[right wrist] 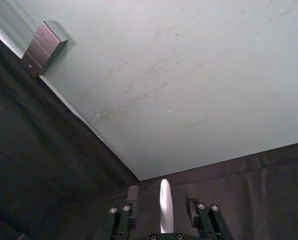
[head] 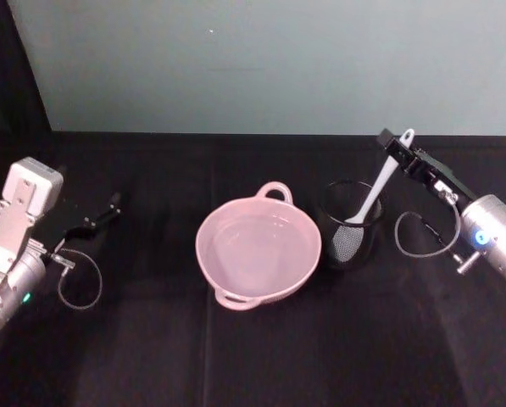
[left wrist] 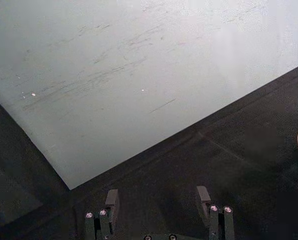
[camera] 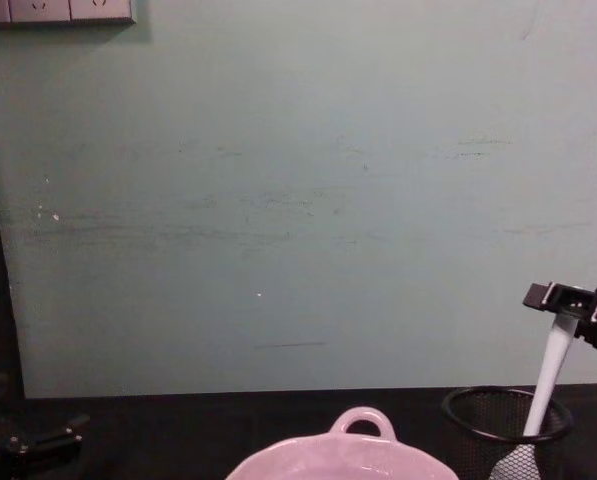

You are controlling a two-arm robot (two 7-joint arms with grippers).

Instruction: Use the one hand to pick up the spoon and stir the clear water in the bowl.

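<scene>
Black counter (head: 236, 356), teal wall (head: 278, 59). White spoon (head: 375, 193) leans in mesh cup (head: 346, 242); right tool (right wrist: 161, 194) closing astride its handle. Left tool (left wrist: 158, 195) parked, released.

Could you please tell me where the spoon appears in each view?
Head view: spoon right of centre, standing in the mesh cup, handle at the right gripper.
Left wrist view: not in it.
Right wrist view: spoon bottom centre, between open fingers.
Chest view: spoon lower right, leaning from the cup.
Shared landmark: pale wall.
</scene>
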